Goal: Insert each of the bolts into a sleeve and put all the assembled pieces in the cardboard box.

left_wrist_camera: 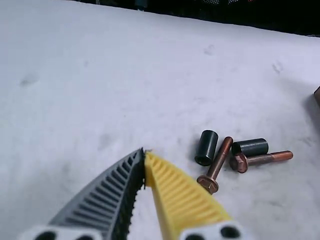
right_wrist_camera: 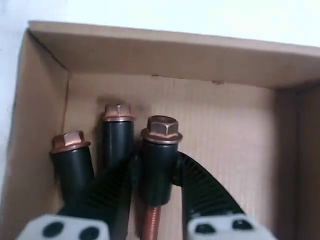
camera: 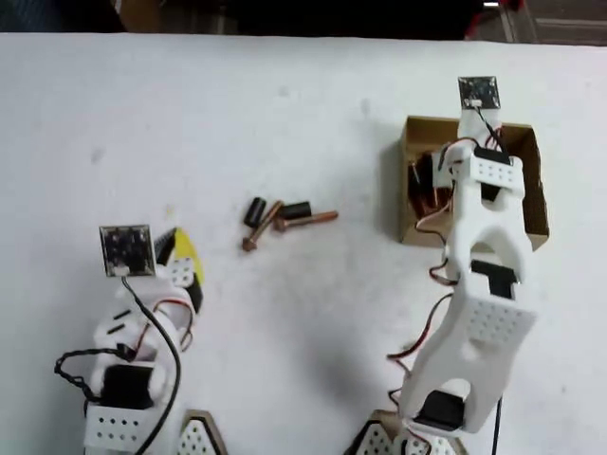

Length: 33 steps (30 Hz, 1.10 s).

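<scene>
On the table's middle lie two black sleeves (camera: 254, 210) (camera: 297, 209) and two copper bolts (camera: 260, 230) (camera: 311, 219), loose and close together. My left gripper (camera: 178, 245) rests shut to their left; in its wrist view its tips (left_wrist_camera: 144, 152) meet a short way from the nearer sleeve (left_wrist_camera: 206, 147), the nearer bolt (left_wrist_camera: 216, 167), the other sleeve (left_wrist_camera: 250, 147) and the other bolt (left_wrist_camera: 260, 159). My right gripper (right_wrist_camera: 156, 159) is inside the cardboard box (right_wrist_camera: 150, 50), shut on an assembled bolt and sleeve (right_wrist_camera: 160, 150).
Two more assembled pieces (right_wrist_camera: 118, 135) (right_wrist_camera: 72, 160) lean in the box's corner beside the held one. The box (camera: 427, 121) stands at the right of the table, under the right arm (camera: 484, 218). White tabletop lies open around the loose parts.
</scene>
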Available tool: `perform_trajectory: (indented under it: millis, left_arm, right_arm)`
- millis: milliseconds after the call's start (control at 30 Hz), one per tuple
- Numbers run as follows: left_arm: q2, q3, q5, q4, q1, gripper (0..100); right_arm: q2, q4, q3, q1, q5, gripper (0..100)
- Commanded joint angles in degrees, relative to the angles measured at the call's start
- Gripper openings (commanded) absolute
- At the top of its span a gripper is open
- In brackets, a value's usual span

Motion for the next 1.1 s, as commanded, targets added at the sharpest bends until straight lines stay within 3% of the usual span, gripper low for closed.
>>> perform_trajectory:
  millis: [0, 1067]
  left_arm:
    - [-0.48, -0.09, -0.79, 0.09, -0.22, 2]
    - [-0.48, -0.09, -0.79, 0.18, -0.22, 2]
  right_arm:
    - [1.36, 0.13, -5.1, 0.04, 0.62, 2.1]
    - [7.25, 0.13, -8.97, -0.13, 0.62, 2.2]
